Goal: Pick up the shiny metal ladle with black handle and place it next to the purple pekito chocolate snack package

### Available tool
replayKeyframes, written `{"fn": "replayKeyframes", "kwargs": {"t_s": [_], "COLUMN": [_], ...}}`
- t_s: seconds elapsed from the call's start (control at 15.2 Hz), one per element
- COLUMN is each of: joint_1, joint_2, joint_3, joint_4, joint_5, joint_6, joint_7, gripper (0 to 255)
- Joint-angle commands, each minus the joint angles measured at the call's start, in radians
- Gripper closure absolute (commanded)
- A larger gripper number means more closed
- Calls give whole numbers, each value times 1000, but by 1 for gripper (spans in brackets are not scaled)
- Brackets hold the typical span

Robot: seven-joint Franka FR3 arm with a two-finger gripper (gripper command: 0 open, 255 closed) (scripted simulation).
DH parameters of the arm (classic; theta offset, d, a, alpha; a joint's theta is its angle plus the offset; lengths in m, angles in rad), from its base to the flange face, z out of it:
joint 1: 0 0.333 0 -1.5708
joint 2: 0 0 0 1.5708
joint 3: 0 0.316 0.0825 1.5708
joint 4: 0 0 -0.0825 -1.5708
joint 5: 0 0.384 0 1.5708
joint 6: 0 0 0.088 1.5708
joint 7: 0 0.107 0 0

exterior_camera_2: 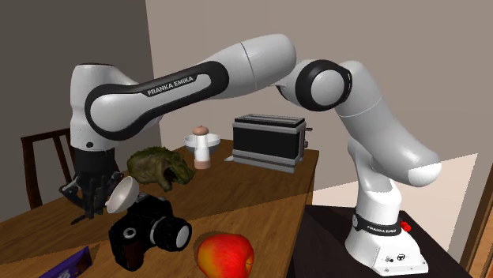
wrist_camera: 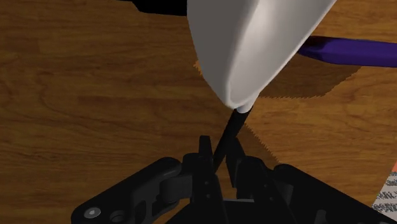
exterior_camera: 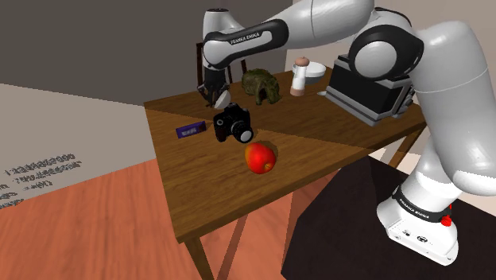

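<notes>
The wooden table takes up most of the scene, and the white arm reaches across it toward its far side. A black toaster stands at the back, with a green lumpy figure near it. Closer in sit a black camera and a red apple.

The ladle is off the wood, hanging in the air just beside the camera. Its bowl is drawn pale grey and its handle is thin and black. The purple package stands on its long edge on the table near the camera, and in the wrist view it shows partly behind the ladle's bowl. The gripper is closed narrow on the black handle, with the bowl jutting out ahead of the fingers.

The pick-up looks done, so this reads as the carry. The next move calls for a short shift toward the package, then a descent onto bare wood alongside it. The bowl must stay clear of the camera and the wrapper, and the fingers should part only once the ladle rests
</notes>
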Motion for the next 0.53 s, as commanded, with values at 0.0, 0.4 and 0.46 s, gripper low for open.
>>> {"fn": "replayKeyframes", "kwargs": {"t_s": [0.0,0.4,0.46], "joint_1": [-4,-5,-5], "joint_2": [16,31,31], "joint_3": [-4,-2,-2], "joint_4": [-32,-55,-55], "joint_5": [-2,0,0], "joint_6": [16,54,54], "joint_7": [-2,-4,-4], "gripper": [255,255,255]}}
